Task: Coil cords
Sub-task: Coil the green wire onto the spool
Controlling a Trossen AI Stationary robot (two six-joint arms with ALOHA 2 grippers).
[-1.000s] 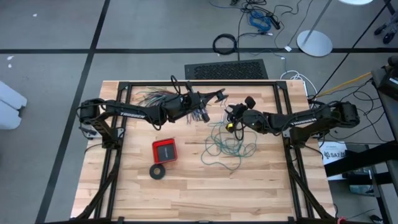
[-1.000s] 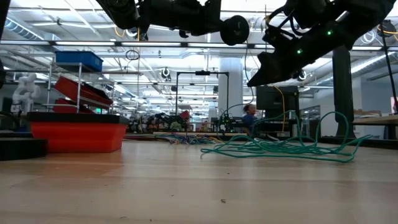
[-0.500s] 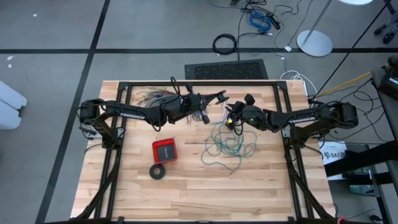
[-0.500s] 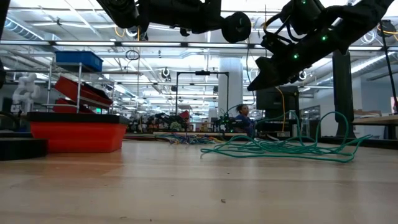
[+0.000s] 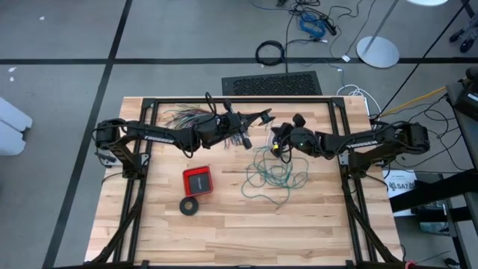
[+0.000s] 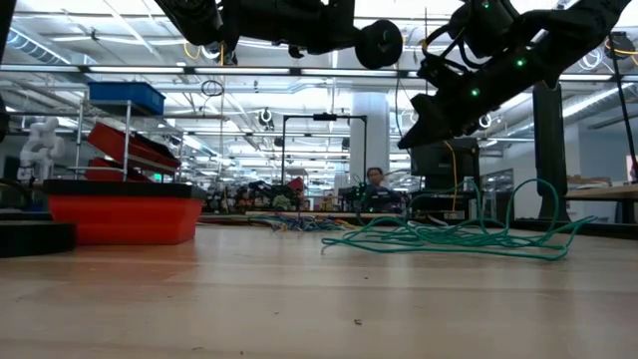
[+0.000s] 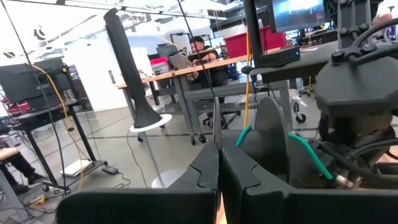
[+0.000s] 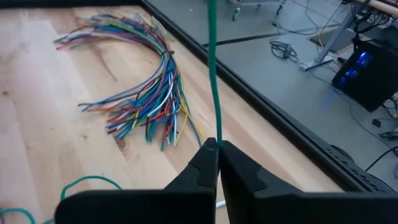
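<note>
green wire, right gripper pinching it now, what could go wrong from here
The right gripper is shut on the green wire at the very fingertips, so the thin strand could slip out under a pull. The left gripper is shut on the rim of a black spool; if the arms part, the span between could go taut and drag the loose tangle. Those overlapping loops might knot, or snag the many-coloured wire bundle nearby.

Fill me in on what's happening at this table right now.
Both arms are raised over the far half of the table, working a teal-green wire whose loose tangle lies beneath them. The right claw is shut on a strand of that wire, which runs taut away from its fingertips. The left claw is also shut, pinching the rim of a black spool. A fanned bundle of coloured wires lies aside, untouched.
</note>
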